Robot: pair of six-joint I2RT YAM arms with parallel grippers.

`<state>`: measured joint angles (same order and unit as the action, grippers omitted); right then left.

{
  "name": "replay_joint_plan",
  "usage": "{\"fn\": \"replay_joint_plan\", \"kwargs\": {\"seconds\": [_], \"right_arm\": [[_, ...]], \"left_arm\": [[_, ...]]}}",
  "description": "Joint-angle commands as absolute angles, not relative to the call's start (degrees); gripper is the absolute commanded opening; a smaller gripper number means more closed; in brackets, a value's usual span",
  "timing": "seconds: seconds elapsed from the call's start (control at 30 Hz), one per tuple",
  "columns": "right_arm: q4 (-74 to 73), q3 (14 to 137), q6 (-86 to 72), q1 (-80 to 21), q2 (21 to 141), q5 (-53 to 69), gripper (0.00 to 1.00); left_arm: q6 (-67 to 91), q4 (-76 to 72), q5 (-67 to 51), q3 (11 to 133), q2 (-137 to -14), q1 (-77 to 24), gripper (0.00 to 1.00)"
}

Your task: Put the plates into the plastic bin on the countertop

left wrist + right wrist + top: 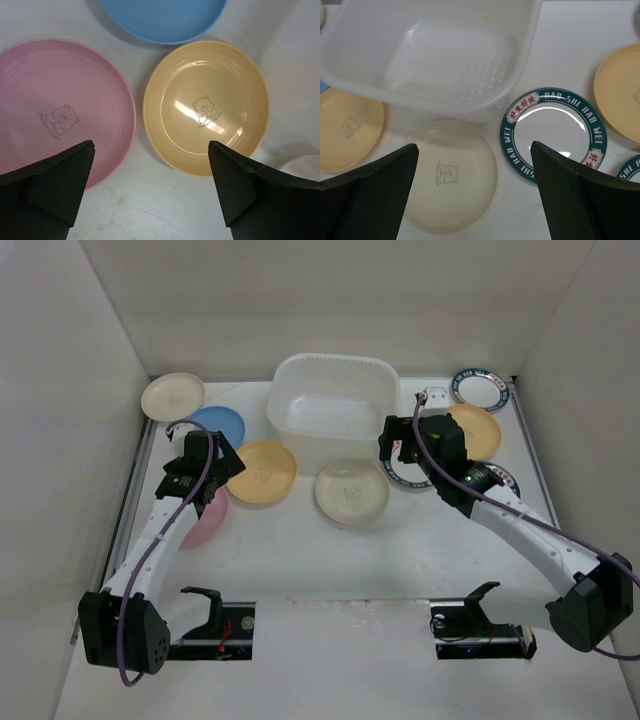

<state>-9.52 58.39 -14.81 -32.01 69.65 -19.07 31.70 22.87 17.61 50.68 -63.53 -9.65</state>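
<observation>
Reaches the left arm [165, 530] forward along the left of the worktop [320, 550], wrist tipped down, with the left jaws spread wide and empty over the gap between the pink plate [60, 105] and a yellow plate [205, 107]. Stretches the right arm [520, 525] in toward the bin [335, 415], with the right jaws equally wide, gripping nothing, above the cream plate [452, 175] and a teal-rimmed plate [552, 132]. Shows the bin empty at the back middle, with the plates lying around it.
</observation>
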Motion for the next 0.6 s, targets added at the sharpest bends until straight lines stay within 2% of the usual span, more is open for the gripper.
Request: {"fn": "replay_joint_plan", "kwargs": {"seconds": [0.0, 0.13, 0.3, 0.57], "right_arm": [[-3.34, 57.57, -15.2, -32.47, 66.8, -13.01, 1.0], [-2.99, 56.69, -14.24, -32.47, 66.71, -13.01, 1.0], [-2.99, 56.08, -14.24, -32.65, 67.24, -12.48, 1.0], [-1.49, 53.62, -14.85, -32.65, 65.39, -11.16, 1.0]], "left_arm": [[39.27, 26.36, 16.17, 47.74, -60.12, -9.36, 0.98], [38.5, 29.96, 16.7, 46.84, -60.9, -9.54, 0.94], [33.67, 35.94, 16.08, 49.04, -67.49, -11.81, 0.88], [30.06, 40.43, 18.37, 51.07, -72.51, -18.5, 0.62]]}}
